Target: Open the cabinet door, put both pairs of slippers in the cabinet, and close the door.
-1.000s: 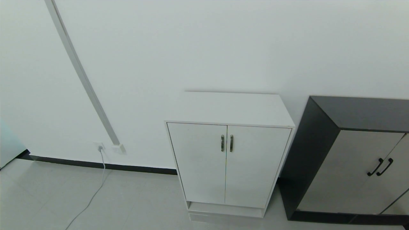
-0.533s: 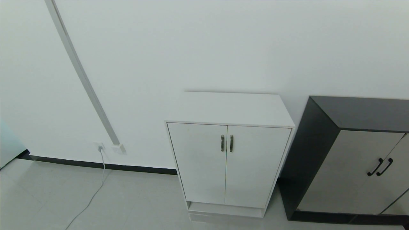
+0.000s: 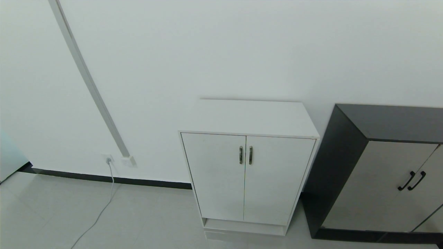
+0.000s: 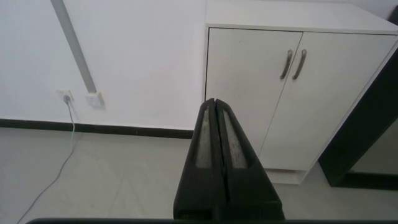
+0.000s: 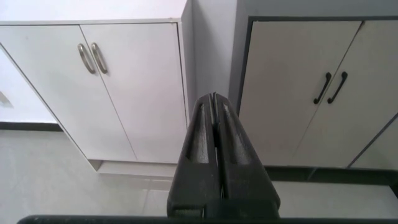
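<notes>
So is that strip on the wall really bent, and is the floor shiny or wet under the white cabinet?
Head view: the wall strip bows, probably from wide-lens distortion. Left wrist view: the same strip runs straight. Head view: the glossy floor faintly mirrors the base of the white cabinet; it looks polished rather than wet.

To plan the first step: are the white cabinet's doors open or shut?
Shut. Both doors of the white wooden two-door cabinet lie flush, their metal handles side by side.
</notes>
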Controlling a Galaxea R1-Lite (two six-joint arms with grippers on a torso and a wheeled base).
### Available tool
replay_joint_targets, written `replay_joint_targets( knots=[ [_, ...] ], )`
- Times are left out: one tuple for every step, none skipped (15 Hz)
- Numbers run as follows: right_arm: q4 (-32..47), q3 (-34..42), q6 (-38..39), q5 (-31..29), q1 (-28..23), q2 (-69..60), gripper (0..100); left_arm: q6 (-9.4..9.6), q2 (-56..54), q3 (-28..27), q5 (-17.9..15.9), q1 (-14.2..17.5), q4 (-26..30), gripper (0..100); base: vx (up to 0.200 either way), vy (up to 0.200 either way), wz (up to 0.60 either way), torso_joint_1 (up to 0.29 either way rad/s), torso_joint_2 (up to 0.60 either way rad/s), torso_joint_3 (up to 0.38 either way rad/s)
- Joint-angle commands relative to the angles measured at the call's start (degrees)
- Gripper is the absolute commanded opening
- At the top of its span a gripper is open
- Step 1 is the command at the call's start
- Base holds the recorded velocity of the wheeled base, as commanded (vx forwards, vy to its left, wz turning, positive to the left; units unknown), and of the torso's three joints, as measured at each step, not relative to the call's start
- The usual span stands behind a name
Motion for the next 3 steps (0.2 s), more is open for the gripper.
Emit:
replay_joint_targets(
  knots=[
    [0.1, 0.0, 0.0, 0.1, 0.0, 0.1, 0, 0.00, 0.0, 0.0, 0.0, 0.0, 0.0, 0, 0.000, 0.000, 0.00, 0.000, 0.00, 0.000],
    [0.1, 0.0, 0.0, 0.1, 0.0, 0.1, 0, 0.00, 0.1, 0.0, 0.0, 0.0, 0.0, 0, 0.000, 0.000, 0.00, 0.000, 0.00, 0.000],
    [0.1, 0.0, 0.0, 0.1, 0.0, 0.1, 0, 0.00, 0.1, 0.0, 0.0, 0.0, 0.0, 0, 0.000, 0.000, 0.00, 0.000, 0.00, 0.000]
  ],
)
